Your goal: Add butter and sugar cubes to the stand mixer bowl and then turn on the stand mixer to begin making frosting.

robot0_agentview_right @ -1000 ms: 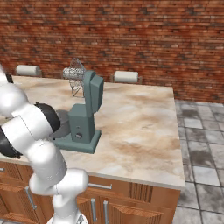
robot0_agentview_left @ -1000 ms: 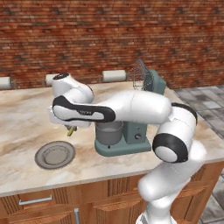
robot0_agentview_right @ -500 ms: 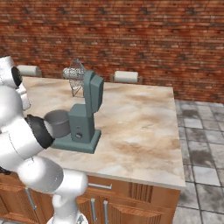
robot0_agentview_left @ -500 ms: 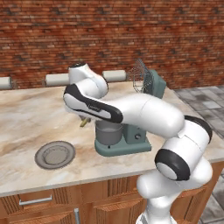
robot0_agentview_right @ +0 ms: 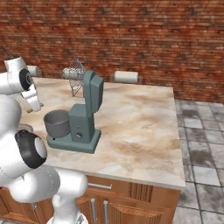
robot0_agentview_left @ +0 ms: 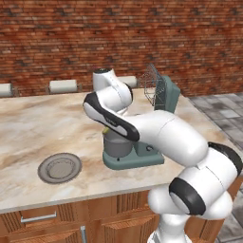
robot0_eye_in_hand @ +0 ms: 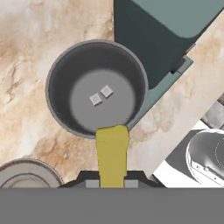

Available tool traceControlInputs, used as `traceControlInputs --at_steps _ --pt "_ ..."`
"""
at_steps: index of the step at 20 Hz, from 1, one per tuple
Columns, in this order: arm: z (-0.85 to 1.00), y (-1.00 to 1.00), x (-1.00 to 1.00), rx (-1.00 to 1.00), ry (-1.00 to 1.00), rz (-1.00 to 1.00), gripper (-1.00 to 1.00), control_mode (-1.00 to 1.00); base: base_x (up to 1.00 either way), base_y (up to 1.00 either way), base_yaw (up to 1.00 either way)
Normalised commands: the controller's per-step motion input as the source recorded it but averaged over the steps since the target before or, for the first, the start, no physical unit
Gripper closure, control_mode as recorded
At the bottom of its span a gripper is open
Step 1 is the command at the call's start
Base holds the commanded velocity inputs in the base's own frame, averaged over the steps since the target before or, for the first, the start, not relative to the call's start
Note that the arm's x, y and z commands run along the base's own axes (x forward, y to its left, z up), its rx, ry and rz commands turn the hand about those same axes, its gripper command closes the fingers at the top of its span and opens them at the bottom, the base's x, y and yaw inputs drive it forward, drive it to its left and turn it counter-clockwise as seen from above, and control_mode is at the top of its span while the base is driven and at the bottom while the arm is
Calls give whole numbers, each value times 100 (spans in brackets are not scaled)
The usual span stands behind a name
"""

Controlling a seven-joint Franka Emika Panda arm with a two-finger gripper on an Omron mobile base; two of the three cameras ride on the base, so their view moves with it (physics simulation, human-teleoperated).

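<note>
Swinging across from the left of the counter, the white arm now hangs over the dark teal-green stand mixer (robot0_agentview_left: 142,147) — a second ago its hand was still out near the flat round grey plate (robot0_agentview_left: 59,167) at the lower left of the left base view. Largest thing on the marble counter (robot0_agentview_right: 135,118), the mixer stands with its head tilted back and wire whisk (robot0_agentview_right: 74,74) raised. On its base sits the dark grey cylindrical metal bowl (robot0_eye_in_hand: 57,87), and the two tiny pale sugar cubes (robot0_eye_in_hand: 101,96) already lie in the middle of its floor. The gripper (robot0_eye_in_hand: 111,183) is clamped on the small yellow butter stick (robot0_eye_in_hand: 112,151), whose free end reaches just over the bowl's near rim. Butter is probably light, soft, greasy — hold it mid-length, gently.
</note>
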Motion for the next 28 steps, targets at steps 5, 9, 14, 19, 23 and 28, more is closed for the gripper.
traceControlInputs --at_steps 5,9,14,19,23,28 --pt "0 -36 36 0 -1 -13 100 -100 0 0 0" --pt "0 -24 44 0 0 -13 100 -100 0 0 0" --pt "-1 -19 22 0 0 -12 100 -100 0 0 0" --pt "-18 -21 0 0 0 -12 100 -100 0 0 0" --pt "-36 -22 0 -1 2 -12 100 -100 0 0 0" --pt "-37 -5 0 0 3 -9 100 -100 0 0 0"
